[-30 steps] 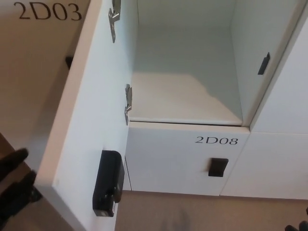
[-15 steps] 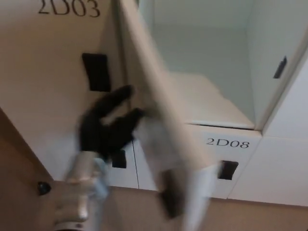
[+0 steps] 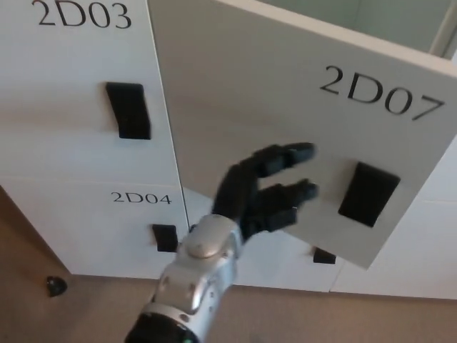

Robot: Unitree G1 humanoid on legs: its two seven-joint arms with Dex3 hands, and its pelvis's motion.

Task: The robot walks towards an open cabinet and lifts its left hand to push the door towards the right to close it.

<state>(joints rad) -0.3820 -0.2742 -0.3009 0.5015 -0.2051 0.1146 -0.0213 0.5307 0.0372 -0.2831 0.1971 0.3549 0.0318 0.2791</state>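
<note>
Left hand [image 3: 260, 189], fingers spread and holding nothing, in front of the 2D07 door [image 3: 285, 93], left of its handle. Half a second earlier the door stood edge-on; it had swung rightward, nearly covering the cabinet opening [image 3: 371, 18].

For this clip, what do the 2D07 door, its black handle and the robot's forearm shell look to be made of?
2D07 door: looks like white laminated board, matte; flat, even surface with printed black lettering, though painted metal can't be ruled out.
Black handle: probably moulded plastic, dull and uniform.
Forearm shell: silver-grey metal or metallic-painted plastic, with soft highlights on its curves.
The left robot hand is in front of the door, fingers spread.
</note>
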